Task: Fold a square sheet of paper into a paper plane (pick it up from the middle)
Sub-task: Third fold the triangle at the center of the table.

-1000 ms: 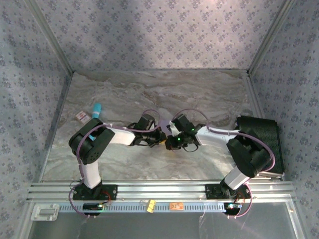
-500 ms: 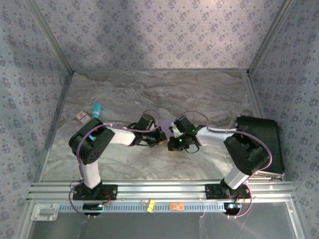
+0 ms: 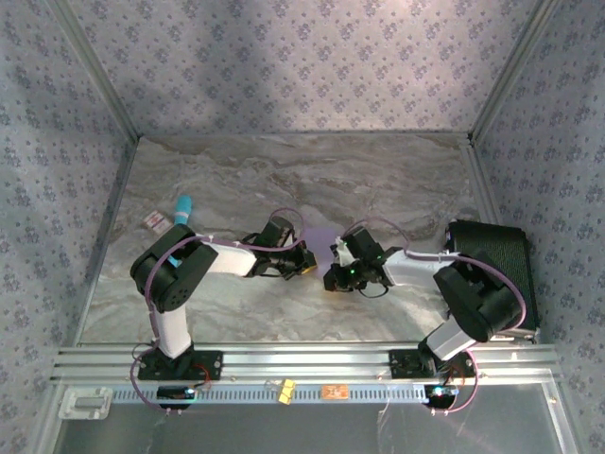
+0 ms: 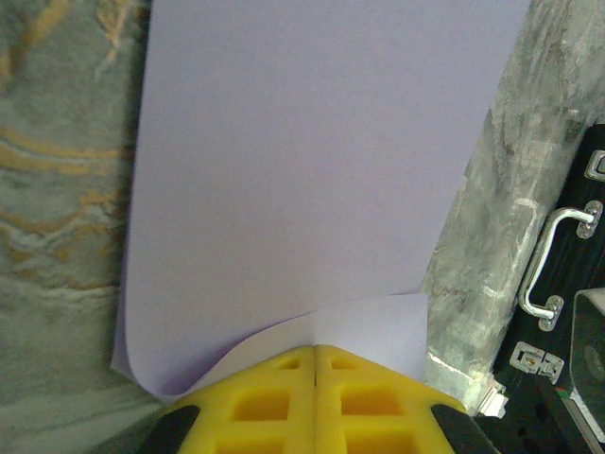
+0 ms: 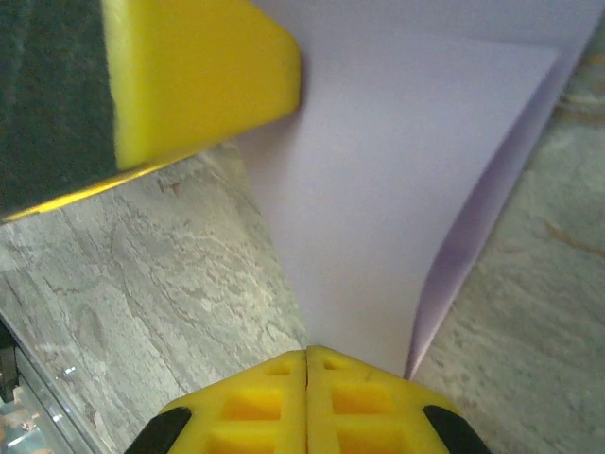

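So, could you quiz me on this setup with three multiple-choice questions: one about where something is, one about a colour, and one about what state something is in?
1. Where does the black case sit on the table?
A) at its right edge
B) at its left edge
C) in the middle

2. What colour is the square sheet of paper?
A) white
B) green
C) lavender-purple

3. How do the jaws of the left gripper stand?
A) wide open above the sheet
B) shut at the sheet's lifted edge
C) shut on the black case

Answers:
1 A: the top view shows the case at the table's right edge.
2 C: both wrist views show the sheet as pale purple.
3 B: the left wrist view shows the yellow fingers pressed together, with the curled paper edge at their tips.
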Robot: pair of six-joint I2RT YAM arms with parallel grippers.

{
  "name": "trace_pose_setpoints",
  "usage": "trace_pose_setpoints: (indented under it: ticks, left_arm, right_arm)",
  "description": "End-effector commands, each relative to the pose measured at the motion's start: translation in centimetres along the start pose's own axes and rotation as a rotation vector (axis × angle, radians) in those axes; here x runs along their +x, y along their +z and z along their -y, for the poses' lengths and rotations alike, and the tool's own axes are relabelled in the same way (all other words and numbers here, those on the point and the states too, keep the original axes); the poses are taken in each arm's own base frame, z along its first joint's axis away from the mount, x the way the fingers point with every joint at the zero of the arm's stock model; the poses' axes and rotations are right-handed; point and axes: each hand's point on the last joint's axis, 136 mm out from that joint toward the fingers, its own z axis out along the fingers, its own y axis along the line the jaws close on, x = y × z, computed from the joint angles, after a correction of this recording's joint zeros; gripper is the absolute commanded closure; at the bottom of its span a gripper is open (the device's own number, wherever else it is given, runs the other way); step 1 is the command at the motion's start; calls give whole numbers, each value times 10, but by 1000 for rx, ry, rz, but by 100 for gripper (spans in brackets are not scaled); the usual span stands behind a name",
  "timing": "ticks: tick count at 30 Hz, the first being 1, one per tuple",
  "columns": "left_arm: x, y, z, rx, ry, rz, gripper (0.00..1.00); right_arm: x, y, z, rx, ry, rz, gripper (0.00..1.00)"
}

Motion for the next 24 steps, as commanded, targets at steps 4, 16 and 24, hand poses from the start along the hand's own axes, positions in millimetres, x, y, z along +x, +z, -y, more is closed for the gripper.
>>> trace_pose_setpoints:
  ticks: [4, 16, 24]
  left_arm:
    - [9, 4, -41, -131, -33, -15, 98]
    - [10, 3, -38, -123, -26, -16, 98]
    - [9, 4, -37, -118, -23, -18, 98]
  right_arm:
    - [31, -6, 12, 16, 66, -77, 92]
    - [-15, -33, -28, -89, 42, 19, 91]
    - [-38, -3, -28, -62, 58, -10, 92]
